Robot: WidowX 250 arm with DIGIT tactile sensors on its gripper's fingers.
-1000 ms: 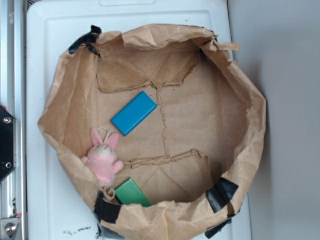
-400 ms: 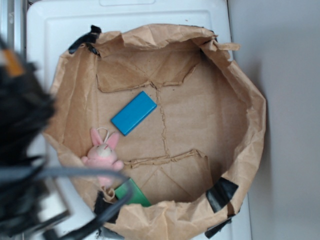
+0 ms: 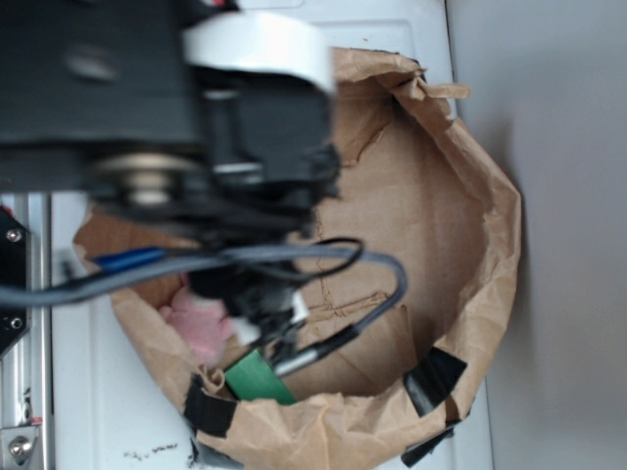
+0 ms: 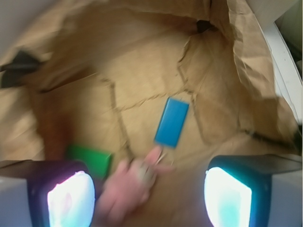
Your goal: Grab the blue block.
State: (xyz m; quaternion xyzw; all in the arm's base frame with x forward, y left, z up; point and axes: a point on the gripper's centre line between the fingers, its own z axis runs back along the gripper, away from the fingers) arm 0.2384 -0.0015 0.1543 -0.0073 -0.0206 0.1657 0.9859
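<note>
Jaws stand wide apart and hold nothing; the gripper (image 4: 149,194) hangs above the plush bunny, short of the blue block (image 4: 171,122), a flat, smooth rectangle lying on the creased floor of the brown paper bag (image 3: 470,235). Just below it in the wrist view lies the blurred pink plush bunny (image 4: 130,182), with the green block (image 4: 90,158) beside it. In the exterior view the black arm (image 3: 196,127) hides the blue block. The bag rests on a white counter (image 3: 108,411).
</note>
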